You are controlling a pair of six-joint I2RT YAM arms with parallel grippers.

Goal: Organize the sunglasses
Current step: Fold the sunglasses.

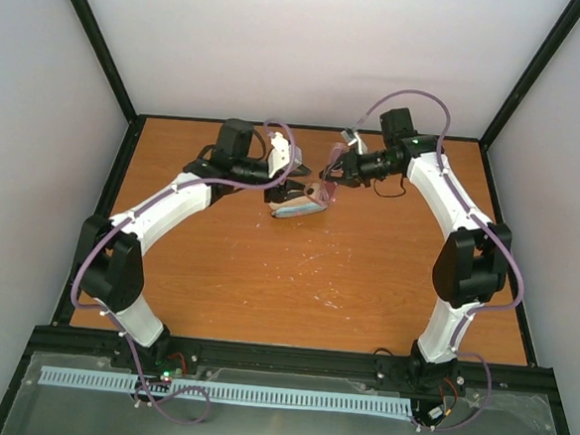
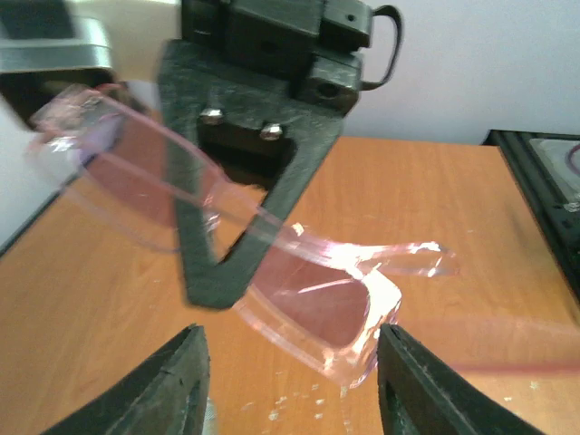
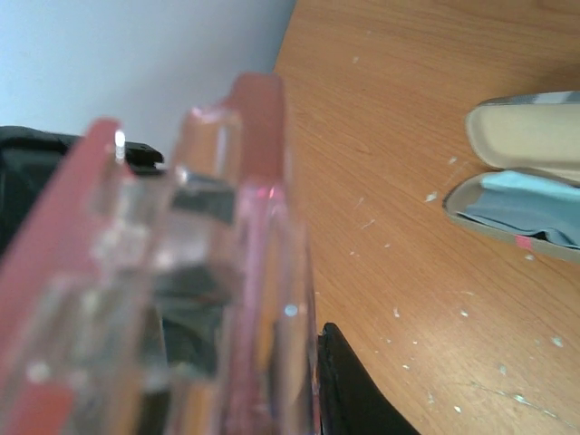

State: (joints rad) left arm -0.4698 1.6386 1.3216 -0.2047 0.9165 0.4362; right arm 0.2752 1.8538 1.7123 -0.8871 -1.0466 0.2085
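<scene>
The sunglasses (image 2: pixel 308 299) look light and stiff but brittle (thin translucent plastic, slick lenses), so the bridge or a temple hinge seems a safer hold than the lenses. They hang above the counter (image 1: pixel 325 280), toward 12 o'clock of its middle, pinched in the nearly closed jaws of the right gripper (image 1: pixel 335 171). The left gripper (image 2: pixel 294 385) sits at their 9 o'clock, jaws parted and empty, one lens just beyond them. The open case (image 3: pixel 526 181) lies at 7 o'clock.
</scene>
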